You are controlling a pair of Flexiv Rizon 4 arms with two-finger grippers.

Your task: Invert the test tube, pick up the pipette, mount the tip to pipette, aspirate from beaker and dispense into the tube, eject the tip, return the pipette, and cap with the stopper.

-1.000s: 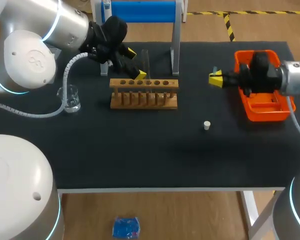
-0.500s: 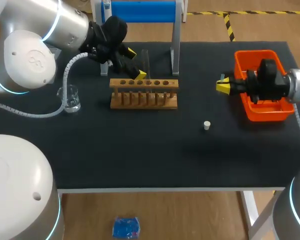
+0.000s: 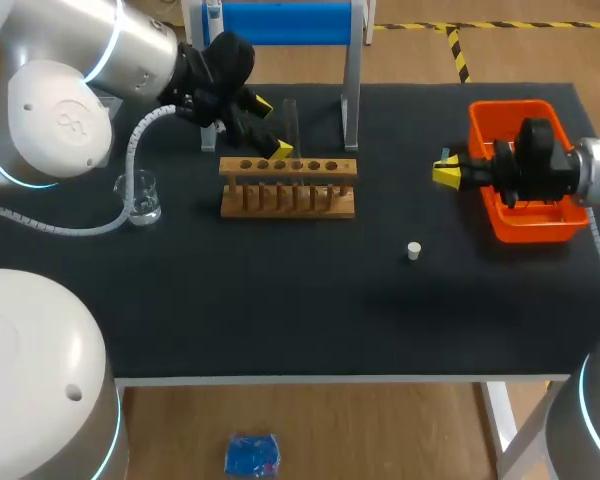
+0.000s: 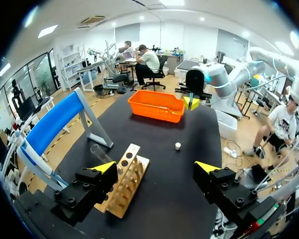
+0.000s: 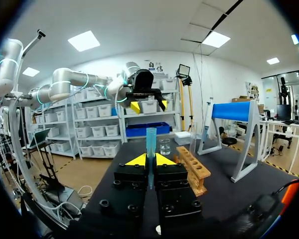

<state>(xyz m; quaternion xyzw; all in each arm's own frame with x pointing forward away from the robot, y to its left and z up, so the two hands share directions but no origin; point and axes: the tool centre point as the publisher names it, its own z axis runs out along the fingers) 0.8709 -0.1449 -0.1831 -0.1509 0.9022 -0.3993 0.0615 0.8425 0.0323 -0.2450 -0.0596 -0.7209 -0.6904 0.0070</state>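
Note:
A wooden tube rack stands mid-table, and a clear test tube rises at its far side. My left gripper hovers open just left of that tube. In the left wrist view the tube and rack sit by one of the wide-apart fingers. My right gripper hangs beside the orange tray, shut on a thin blue pipette tip that stands upright between its fingers. A white stopper lies in front of it. The glass beaker stands at the left.
A blue-topped stand on metal legs rises behind the rack at the table's far edge. Bare black mat stretches from the rack to the front edge. My left arm's hose loops over the beaker.
My right gripper, with the blue tip in it, shifted right and slightly toward the front, then stopped. The left arm has not moved.

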